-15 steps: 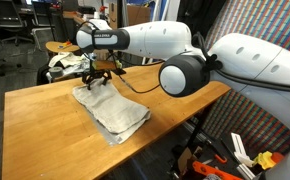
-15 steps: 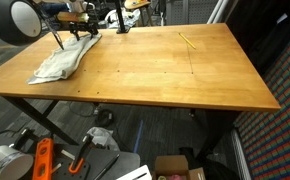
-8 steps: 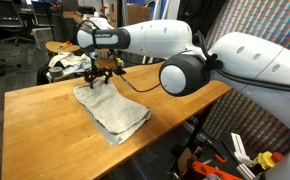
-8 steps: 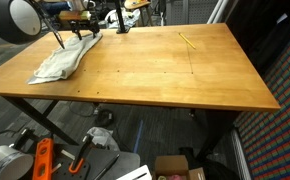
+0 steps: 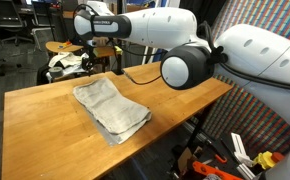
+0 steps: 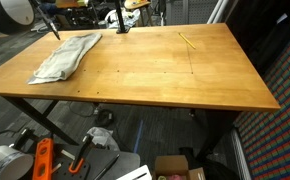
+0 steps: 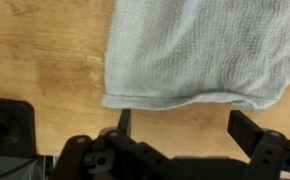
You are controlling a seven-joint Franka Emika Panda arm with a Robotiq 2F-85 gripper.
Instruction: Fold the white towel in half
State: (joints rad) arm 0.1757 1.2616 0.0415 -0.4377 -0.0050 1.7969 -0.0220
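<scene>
Surface: wooden table (image 6: pixel 165 75). White towel (image 6: pixel 65 55) lies flat at upper left of frame; thin yellow item (image 6: pixel 188 40) lies upper centre, well apart

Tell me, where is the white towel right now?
The white towel lies on the wooden table toward one end in both exterior views, with the open gripper hovering over its edge, not touching.

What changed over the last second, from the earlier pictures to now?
The gripper has lifted up from the end of the towel, where it sat low before. In the wrist view it is now open and empty above the towel's edge. The towel lies in the same place and shape on the table.
</scene>
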